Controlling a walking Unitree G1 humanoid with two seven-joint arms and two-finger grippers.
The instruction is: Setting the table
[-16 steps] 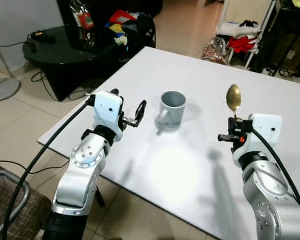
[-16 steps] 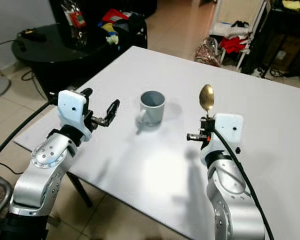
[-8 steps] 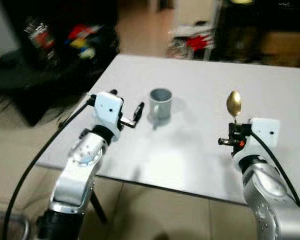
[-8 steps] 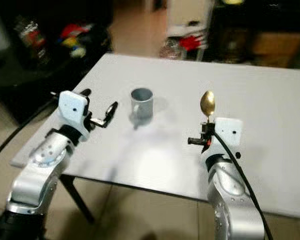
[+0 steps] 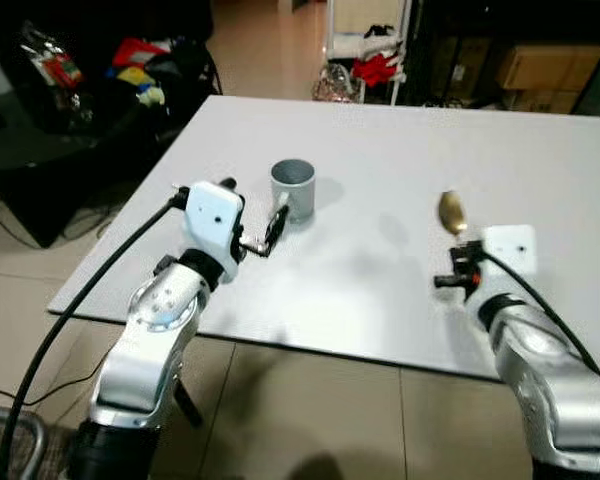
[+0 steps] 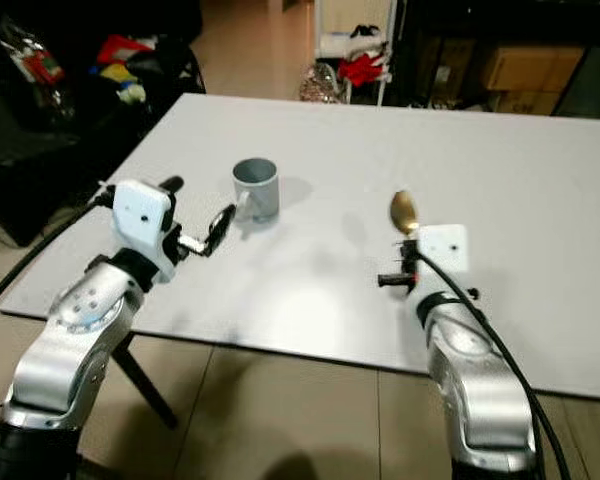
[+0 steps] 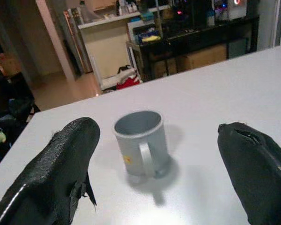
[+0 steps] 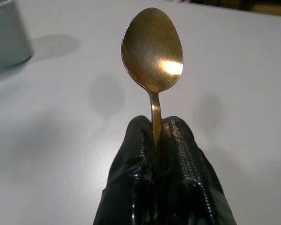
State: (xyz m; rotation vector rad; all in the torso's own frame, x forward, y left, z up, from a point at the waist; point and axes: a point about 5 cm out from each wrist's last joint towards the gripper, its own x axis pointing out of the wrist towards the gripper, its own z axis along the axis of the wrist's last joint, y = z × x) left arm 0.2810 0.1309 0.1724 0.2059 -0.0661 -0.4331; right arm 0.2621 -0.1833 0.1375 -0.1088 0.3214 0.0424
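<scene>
A grey mug point(image 5: 293, 188) stands upright on the white table point(image 5: 380, 150), handle toward me. My left gripper point(image 5: 273, 230) hovers open just in front of the mug; in the left wrist view the mug point(image 7: 141, 143) sits between the two spread fingers point(image 7: 61, 168), apart from both. My right gripper point(image 5: 462, 262) is over the table's near right part, shut on the handle of a gold spoon point(image 5: 451, 212) whose bowl points up and away. The right wrist view shows the spoon point(image 8: 152, 49) pinched between the fingertips point(image 8: 175, 140).
The table's near edge point(image 5: 280, 340) runs just below both grippers, with tiled floor beneath. A dark low table with clutter point(image 5: 70, 90) stands at the far left. Shelves and boxes point(image 5: 520, 65) line the back. A black cable point(image 5: 80, 320) trails from my left wrist.
The camera has swung, so the whole scene shifted. My right gripper with the spoon has tilted forward and lower toward the table. The left gripper stays open near the mug.
</scene>
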